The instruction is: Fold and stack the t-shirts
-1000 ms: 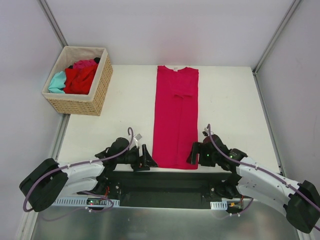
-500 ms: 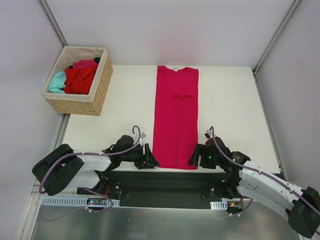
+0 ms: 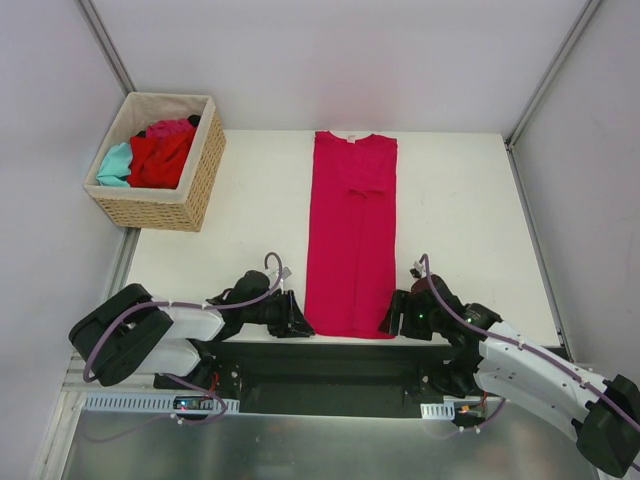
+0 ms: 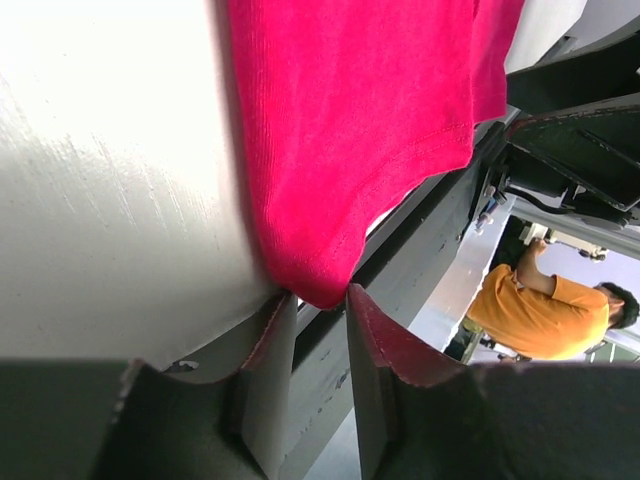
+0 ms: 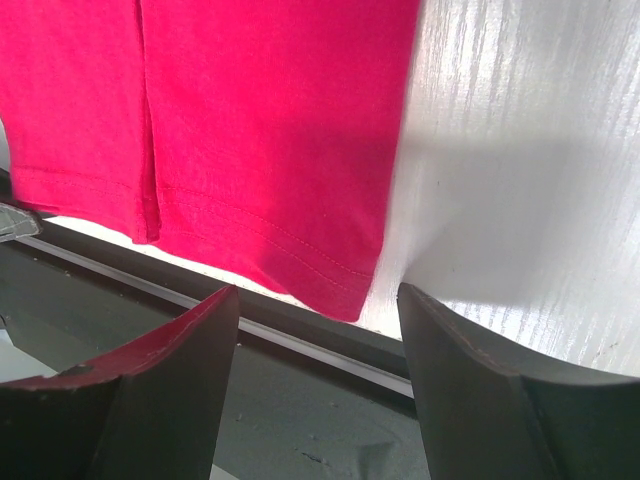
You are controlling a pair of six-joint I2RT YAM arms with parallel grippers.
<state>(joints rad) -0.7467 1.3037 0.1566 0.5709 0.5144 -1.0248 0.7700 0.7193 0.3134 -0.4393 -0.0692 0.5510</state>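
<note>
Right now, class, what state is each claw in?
Left claw: nearly closed around the near corner of the magenta t-shirt; a firm grip cannot be told.
Right claw: open, holding nothing.

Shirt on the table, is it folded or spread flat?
Folded lengthwise: the shirt lies as a narrow strip, sleeves turned in.

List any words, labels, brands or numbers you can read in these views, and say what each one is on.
No text can be read in any view.
White patch at the collar of the magenta t-shirt, perhaps a label: too small to read.
White tag on the left arm's cable: too small to read.
Wicker basket and the bystander's orange shirt: no print visible.
</note>
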